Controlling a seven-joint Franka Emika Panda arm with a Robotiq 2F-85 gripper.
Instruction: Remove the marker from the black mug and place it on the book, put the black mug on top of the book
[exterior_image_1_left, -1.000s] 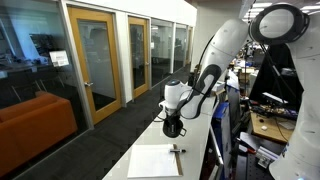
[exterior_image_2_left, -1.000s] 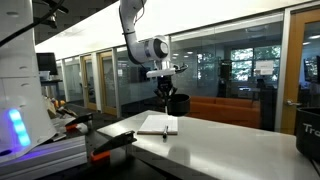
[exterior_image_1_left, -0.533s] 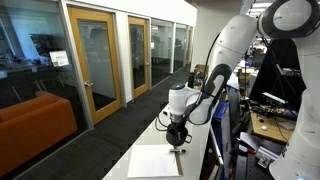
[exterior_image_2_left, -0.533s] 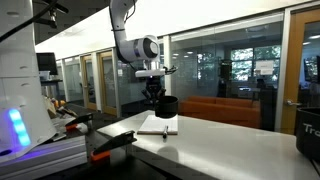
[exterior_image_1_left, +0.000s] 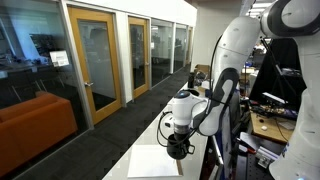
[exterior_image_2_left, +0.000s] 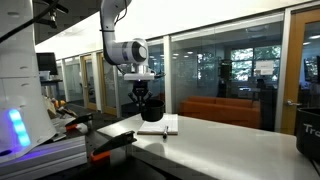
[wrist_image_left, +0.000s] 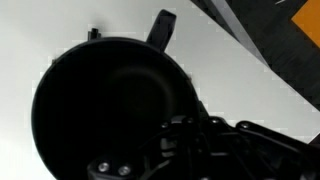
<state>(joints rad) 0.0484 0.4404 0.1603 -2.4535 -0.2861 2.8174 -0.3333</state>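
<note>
My gripper is shut on the rim of the black mug and holds it just above the white book. In an exterior view the mug hangs over the near-left part of the book, under the gripper. The marker lies on the book as a small dark stick. In the wrist view the mug fills the left half, the gripper clamps its rim, and a white surface shows beyond it.
The book lies on a long white table. Orange-handled tools lie at the table's near-left corner. Glass walls and an orange sofa stand beyond the table. A cluttered bench stands behind the arm.
The arm has carried the mug down and along the table, from beside the book's far end to over the book. The marker and book have not moved.
</note>
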